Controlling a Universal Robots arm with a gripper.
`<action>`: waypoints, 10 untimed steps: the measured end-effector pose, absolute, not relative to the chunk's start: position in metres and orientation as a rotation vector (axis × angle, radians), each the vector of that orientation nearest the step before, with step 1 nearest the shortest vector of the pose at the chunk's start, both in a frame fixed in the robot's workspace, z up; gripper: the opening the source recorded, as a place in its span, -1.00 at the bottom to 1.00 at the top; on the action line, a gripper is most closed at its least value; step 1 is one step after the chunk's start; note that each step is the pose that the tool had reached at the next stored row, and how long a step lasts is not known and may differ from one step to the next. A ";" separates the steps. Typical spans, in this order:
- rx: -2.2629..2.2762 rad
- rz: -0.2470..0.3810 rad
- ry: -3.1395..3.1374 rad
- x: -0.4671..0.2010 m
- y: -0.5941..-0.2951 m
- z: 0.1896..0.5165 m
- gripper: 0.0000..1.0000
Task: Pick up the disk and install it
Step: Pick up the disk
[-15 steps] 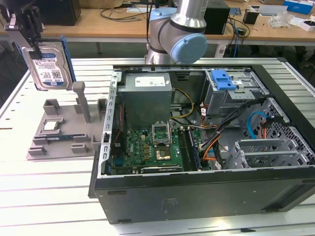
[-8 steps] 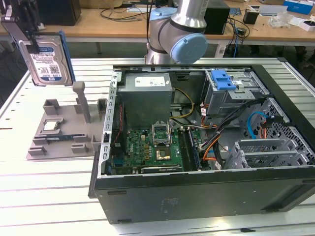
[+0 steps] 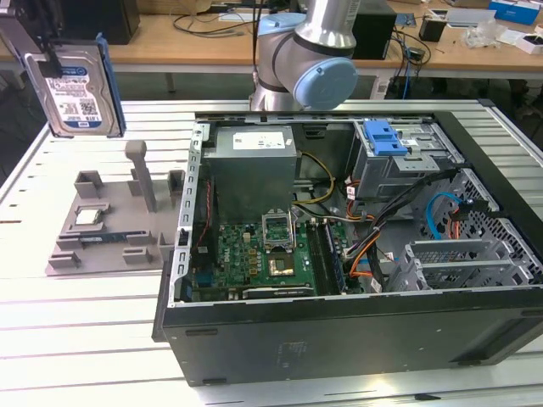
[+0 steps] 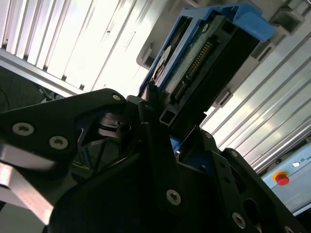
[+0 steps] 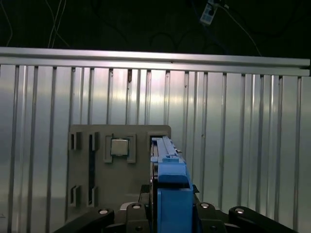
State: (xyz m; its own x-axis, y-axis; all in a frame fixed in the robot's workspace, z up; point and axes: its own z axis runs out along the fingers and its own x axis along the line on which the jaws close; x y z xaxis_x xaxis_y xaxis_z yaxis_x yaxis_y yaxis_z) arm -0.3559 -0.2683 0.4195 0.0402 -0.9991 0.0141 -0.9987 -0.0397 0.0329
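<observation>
The disk point(image 3: 76, 89) hangs upright in the air at the exterior view's left, above the grey fixture. It is a silver drive with a white-and-blue label and blue side rails. My gripper point(image 3: 49, 58) is shut on its upper part. In the second wrist view the black fingers point(image 4: 155, 121) clamp the disk point(image 4: 204, 53), whose connector edge faces the camera. In the first wrist view the disk point(image 5: 171, 189) stands edge-on, its blue rail rising out of the gripper point(image 5: 172, 213).
Below the disk, a grey fixture point(image 3: 110, 242) holds a small silver CPU chip point(image 3: 89, 216) and an upright post point(image 3: 140, 174). The open computer case point(image 3: 339, 339) lies at the centre and right, with a blue caddy point(image 3: 386, 136) atop its drive cage. The arm point(image 3: 314, 59) stands behind the case.
</observation>
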 end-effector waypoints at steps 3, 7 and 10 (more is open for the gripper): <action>2.241 -0.020 -2.153 -0.356 -0.268 0.429 -0.26; 2.241 -0.020 -2.153 -0.356 -0.268 0.439 -0.26; 2.241 -0.020 -2.153 -0.356 -0.268 0.445 -0.26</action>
